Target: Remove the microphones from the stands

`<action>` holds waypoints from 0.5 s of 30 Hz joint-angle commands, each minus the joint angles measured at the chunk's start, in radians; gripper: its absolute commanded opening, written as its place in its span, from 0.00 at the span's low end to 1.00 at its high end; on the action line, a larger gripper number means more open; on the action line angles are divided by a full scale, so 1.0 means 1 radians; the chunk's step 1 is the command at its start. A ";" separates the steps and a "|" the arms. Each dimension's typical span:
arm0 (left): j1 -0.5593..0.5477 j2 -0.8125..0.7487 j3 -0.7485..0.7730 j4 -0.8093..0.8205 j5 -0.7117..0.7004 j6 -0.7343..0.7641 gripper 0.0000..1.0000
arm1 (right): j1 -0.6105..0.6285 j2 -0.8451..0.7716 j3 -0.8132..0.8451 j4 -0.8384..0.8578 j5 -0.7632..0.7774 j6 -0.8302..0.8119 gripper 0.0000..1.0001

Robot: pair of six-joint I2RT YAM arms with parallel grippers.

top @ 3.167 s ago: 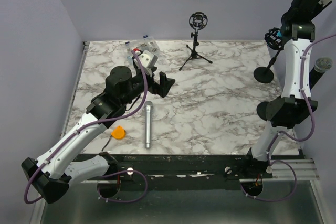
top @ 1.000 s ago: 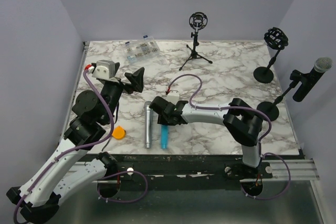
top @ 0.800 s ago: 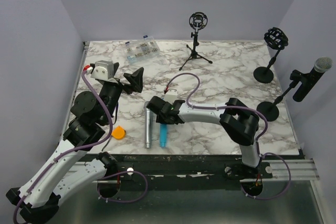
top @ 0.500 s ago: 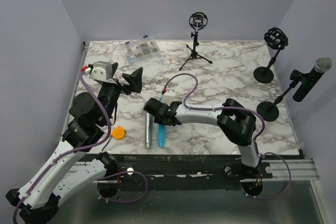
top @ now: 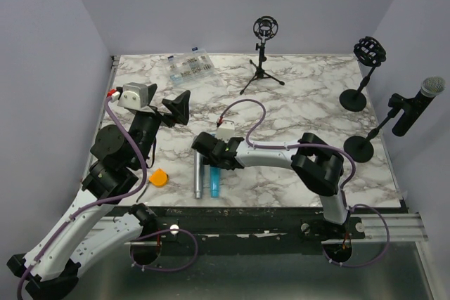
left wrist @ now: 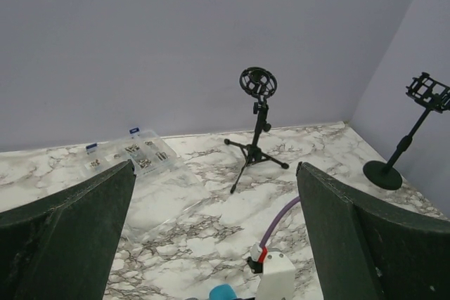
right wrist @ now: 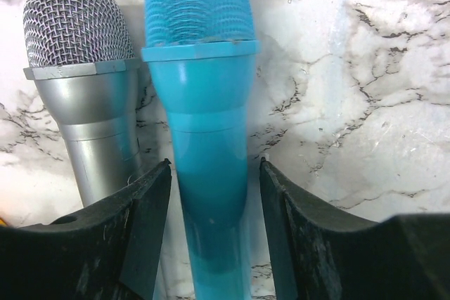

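Observation:
A blue microphone [top: 214, 182] lies flat on the marble table, beside a silver microphone [top: 198, 177]. My right gripper [top: 211, 161] is low over the blue one. In the right wrist view the blue microphone [right wrist: 207, 124] lies between my open fingers [right wrist: 140, 230] with a small gap on each side, and the silver microphone [right wrist: 88, 103] lies just left of it. My left gripper [top: 179, 105] is open and empty, raised at the left and pointing toward the back. A black microphone with a grey head [top: 416, 105] sits in a stand at the right edge.
An empty tripod stand [top: 263, 54] is at the back centre, also in the left wrist view [left wrist: 256, 124]. An empty round-base stand [top: 362, 75] is at the back right. A clear parts box [top: 188, 66] lies back left. An orange object [top: 159, 177] lies by the left arm.
The right gripper has moved far left and down to the table, and the blue microphone has moved with it, closer to the silver one. The left arm has moved left and up a little.

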 commanded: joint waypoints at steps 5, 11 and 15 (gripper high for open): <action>0.001 0.000 -0.002 0.010 -0.003 0.008 0.96 | 0.006 -0.036 -0.055 -0.028 0.029 -0.007 0.56; 0.001 0.005 -0.002 0.009 0.004 0.006 0.96 | 0.005 -0.101 -0.013 -0.069 0.069 -0.045 0.66; 0.000 0.007 0.000 0.007 0.008 0.004 0.96 | 0.005 -0.179 -0.003 -0.105 0.101 -0.071 0.67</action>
